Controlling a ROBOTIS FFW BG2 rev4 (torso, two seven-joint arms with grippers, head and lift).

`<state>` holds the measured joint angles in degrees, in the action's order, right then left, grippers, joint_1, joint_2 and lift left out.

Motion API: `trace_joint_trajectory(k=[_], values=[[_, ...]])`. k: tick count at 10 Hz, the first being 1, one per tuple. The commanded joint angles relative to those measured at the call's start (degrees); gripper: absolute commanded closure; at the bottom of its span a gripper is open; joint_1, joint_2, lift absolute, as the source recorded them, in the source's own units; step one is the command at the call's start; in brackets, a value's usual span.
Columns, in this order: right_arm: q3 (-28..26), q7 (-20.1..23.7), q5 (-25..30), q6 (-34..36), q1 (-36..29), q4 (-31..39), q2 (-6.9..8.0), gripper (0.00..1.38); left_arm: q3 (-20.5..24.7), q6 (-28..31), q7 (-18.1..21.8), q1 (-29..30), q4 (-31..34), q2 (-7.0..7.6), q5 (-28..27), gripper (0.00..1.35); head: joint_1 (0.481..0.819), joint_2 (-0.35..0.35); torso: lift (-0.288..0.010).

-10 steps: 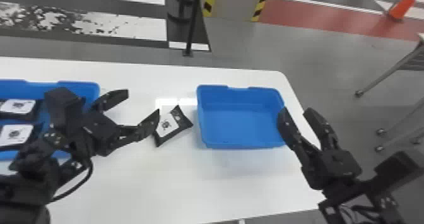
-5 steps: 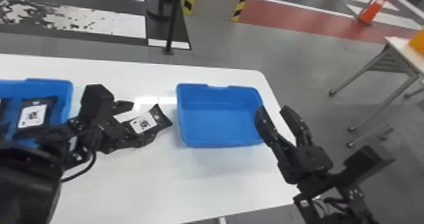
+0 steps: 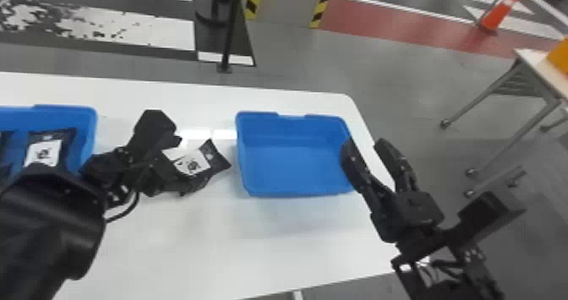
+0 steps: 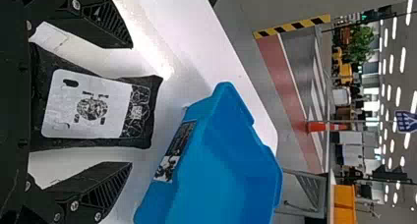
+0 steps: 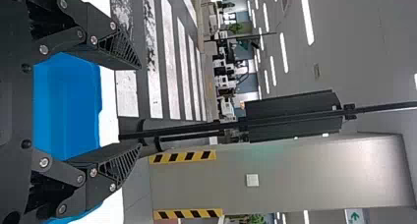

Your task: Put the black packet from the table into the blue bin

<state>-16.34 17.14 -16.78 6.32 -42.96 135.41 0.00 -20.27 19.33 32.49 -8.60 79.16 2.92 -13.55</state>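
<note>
Item: black packet, one, white label facing up. Location: on the white surface, left of centre in the head view, just beside the blue bin, which stands at the middle of that frame.

Handling, as judged: light; a soft pouch, likely to crease and sag at the ends. Film has a slight sheen and may slip under a loose pinch. Contents unknown; moderate pressure advised, hard squeezing not.

Recommended hold: across the width, at mid-body, one pad to each long side, well in from the crimped, pointed corners.

Left hand: left of centre in the head view, spread wide, wider than the packet. One finger beyond each long side; gaps visible at the fingertips; nothing pinched. Packet lies between the fingers, its far end reaching past their tips. Closing squarely would seem the next need; an uneven close could skew or fold the packet.

Right hand: right of centre in the head view, at the bin's right side, fingers parted, holding nothing.
</note>
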Motion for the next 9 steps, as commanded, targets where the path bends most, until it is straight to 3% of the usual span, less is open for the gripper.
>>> trace_joint_trajectory(k=[1, 3, 4, 6, 8, 9], values=[[0.00, 0.00, -0.13, 0.00, -0.07, -0.06, 0.05, 0.50, -0.87, 0.63, -0.49, -0.55, -1.05, -0.54, -0.61, 0.18, 0.695, -0.350, -0.110], [0.00, 0.00, -0.25, 0.00, -0.07, -0.06, 0.05, 0.50, -1.21, 1.05, -1.11, -0.97, -2.45, -0.54, -1.19, 0.22, 0.695, -0.350, -0.110], [0.00, 0.00, -0.36, -0.14, -0.21, -0.06, 0.05, 0.50, -1.44, 1.05, -1.37, -0.97, -2.45, -0.63, -1.41, 0.32, 0.695, -0.350, -0.110], [0.00, 0.00, -0.48, -0.14, -0.21, -0.20, 0.05, 0.50, -1.90, 3.30, -1.72, -0.83, -3.01, -0.63, -1.76, 0.62, 0.695, -0.350, -0.110], [0.00, 0.00, -1.05, -0.14, -0.21, -0.48, 0.05, 0.50, -2.70, -1.20, -1.46, -0.83, -3.01, -0.19, -1.99, 1.17, 0.695, -0.350, -0.110], [0.11, 0.00, -1.05, -0.14, -0.21, -0.62, 0.05, 0.50, -2.35, -4.57, -1.20, -0.69, -3.01, -0.10, -2.79, 1.22, 0.695, -0.350, -0.110]])
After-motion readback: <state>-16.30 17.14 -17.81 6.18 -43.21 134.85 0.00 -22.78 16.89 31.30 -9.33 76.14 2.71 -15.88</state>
